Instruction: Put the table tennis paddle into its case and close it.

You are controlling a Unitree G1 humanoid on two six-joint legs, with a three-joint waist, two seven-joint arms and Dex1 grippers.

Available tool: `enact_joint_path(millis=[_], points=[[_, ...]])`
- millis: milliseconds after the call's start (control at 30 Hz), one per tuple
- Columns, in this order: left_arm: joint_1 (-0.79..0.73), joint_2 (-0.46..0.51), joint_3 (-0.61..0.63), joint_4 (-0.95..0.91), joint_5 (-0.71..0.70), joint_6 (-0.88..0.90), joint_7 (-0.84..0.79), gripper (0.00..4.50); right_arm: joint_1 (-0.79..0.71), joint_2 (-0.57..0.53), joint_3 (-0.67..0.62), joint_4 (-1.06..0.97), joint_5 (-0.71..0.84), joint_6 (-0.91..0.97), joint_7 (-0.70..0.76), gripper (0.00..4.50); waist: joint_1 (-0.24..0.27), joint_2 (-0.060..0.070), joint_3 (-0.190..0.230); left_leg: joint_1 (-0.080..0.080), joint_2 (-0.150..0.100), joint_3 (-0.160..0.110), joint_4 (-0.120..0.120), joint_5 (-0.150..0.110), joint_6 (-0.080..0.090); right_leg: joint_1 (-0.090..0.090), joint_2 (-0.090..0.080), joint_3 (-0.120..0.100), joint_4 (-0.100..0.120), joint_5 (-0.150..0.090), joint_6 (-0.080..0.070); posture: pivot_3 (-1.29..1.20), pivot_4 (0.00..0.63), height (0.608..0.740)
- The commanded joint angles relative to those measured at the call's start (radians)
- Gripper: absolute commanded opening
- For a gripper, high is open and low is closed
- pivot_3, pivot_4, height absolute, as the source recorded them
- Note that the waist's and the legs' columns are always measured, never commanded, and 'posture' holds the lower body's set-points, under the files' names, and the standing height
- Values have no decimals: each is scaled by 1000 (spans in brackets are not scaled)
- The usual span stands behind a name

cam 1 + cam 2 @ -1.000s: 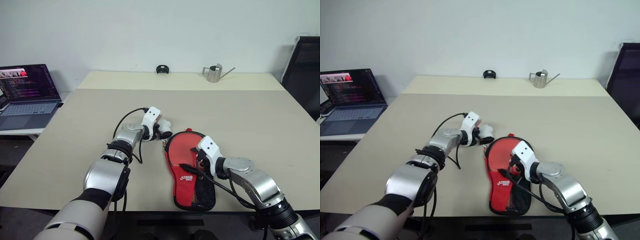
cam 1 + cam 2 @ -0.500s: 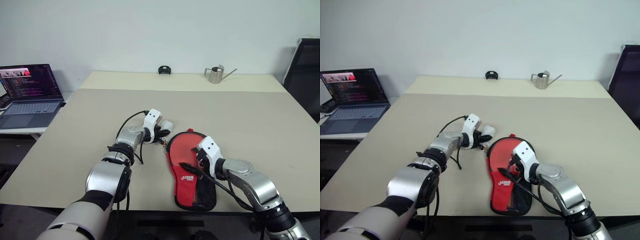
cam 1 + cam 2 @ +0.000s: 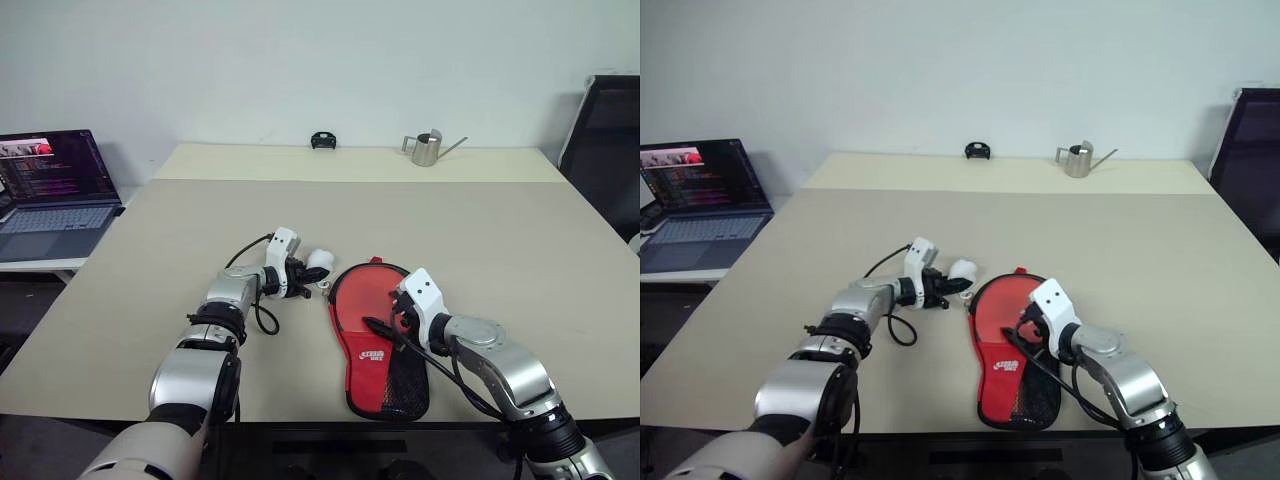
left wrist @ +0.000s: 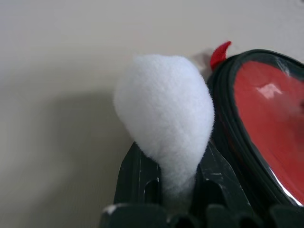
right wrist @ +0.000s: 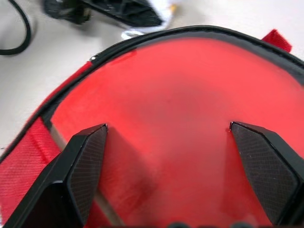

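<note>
Case (image 3: 380,345) lies at table (image 3: 500,230) front centre, red side up. Left gripper (image 3: 318,272) clenched on white pompom (image 4: 164,123) at the case's 10 o'clock. Right gripper (image 5: 178,156) spread wide over the red face. Watering can (image 3: 428,148), small black object (image 3: 322,140) at 12 o'clock edge; laptop (image 3: 55,190) at 9. Paddle indistinguishable from the case.

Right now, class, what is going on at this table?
A two-armed robot is working on a red case lying flat on the table. Its left tool is shut on the case's white pompom. Its right tool hangs open over the red face.
</note>
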Motion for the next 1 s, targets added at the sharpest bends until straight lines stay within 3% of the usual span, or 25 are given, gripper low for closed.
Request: enact_joint_path(millis=[33,267,500,1000], points=[[44,12,-5,-148,-42,86,-60,310,8,5,31,32,-29,12,-5,4500,0,0,0,0,0,0,0,0,0,0,0,0,0,0,0,0,150,740],[108,27,-29,-389,-102,224,-132,309,15,34,63,44,-45,-4,7,4500,1,0,0,0,0,0,0,0,0,0,0,0,1,0,0,0,150,740],[102,60,-22,-457,-131,276,-121,308,23,51,87,56,-58,-7,18,4500,0,0,0,2,0,0,0,0,0,1,0,0,1,0,0,0,150,740],[-71,-26,-127,-138,10,-51,-55,307,24,95,95,177,-105,5,-5,4500,0,-4,-4,4,0,0,0,0,0,2,0,0,1,0,0,0,150,740]])
